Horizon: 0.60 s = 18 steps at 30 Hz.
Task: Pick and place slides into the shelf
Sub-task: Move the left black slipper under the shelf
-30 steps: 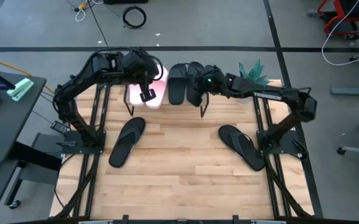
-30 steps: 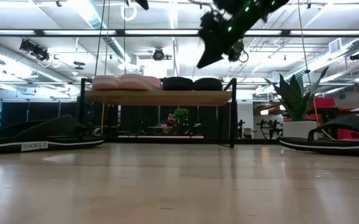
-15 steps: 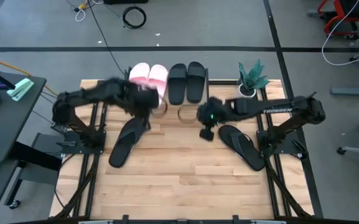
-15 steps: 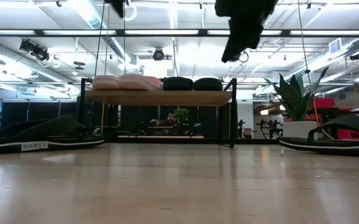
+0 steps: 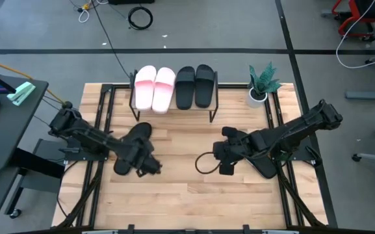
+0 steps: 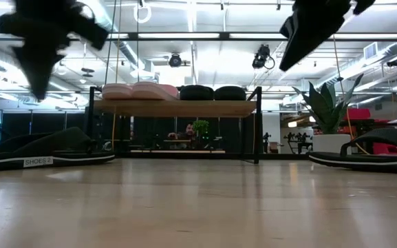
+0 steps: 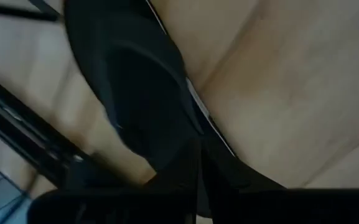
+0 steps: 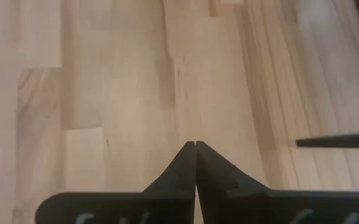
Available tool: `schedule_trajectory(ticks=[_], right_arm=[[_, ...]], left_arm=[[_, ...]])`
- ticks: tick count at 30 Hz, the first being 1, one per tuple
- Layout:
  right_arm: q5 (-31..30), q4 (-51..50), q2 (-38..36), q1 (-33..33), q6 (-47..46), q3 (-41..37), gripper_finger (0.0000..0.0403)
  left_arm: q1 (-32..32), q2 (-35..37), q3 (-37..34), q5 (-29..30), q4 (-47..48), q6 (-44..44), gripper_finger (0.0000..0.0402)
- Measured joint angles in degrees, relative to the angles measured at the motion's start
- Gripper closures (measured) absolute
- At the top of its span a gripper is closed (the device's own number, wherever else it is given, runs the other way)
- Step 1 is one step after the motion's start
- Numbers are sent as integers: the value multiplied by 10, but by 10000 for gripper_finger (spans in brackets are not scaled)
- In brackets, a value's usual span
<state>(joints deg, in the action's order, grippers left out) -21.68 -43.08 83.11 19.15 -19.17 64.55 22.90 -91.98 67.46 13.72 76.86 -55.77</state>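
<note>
The shelf [image 5: 213, 109] [image 6: 177, 107] stands at the table's far edge. On its top board two pale pink slides [image 5: 155, 88] and two black slides [image 5: 193, 84] lie side by side. One more black slide [image 5: 142, 133] [image 6: 47, 148] lies flat on the table's left half, another [image 5: 265, 170] [image 6: 377, 148] on the right half. My left gripper [image 5: 153, 169] [image 7: 198, 177] hovers almost shut over the left slide. My right gripper [image 5: 226, 168] [image 8: 195, 163] hovers shut over bare wood, left of the right slide, which its arm partly hides.
A small potted plant [image 5: 262, 81] stands at the far right corner beside the shelf. Black frame rails [image 5: 103, 130] run along both table sides. Bare wood [image 5: 187, 195] lies between the two loose slides and toward the near edge.
Both arms have swung away from the shelf toward the table's near edge. The left gripper went from above the pink slides to above the left loose slide, the right from above the shelf's black slides to beside the right one. No slide has moved.
</note>
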Motion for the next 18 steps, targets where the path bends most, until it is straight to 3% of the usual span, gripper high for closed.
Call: schedule_trajectory(ticks=[4,9,14,18], right_arm=[[-2,16,-16,2,-1,0,393],[-49,20,-37,-1,-1,1,394],[-75,23,-49,-13,11,1,391],[-86,26,-50,-28,38,1,392]], left_arm=[[32,0,-42,0,-76,-24,368],[48,0,-63,12,-155,-3,350],[41,0,-71,75,-143,13,318],[29,0,-81,83,-137,-16,289]])
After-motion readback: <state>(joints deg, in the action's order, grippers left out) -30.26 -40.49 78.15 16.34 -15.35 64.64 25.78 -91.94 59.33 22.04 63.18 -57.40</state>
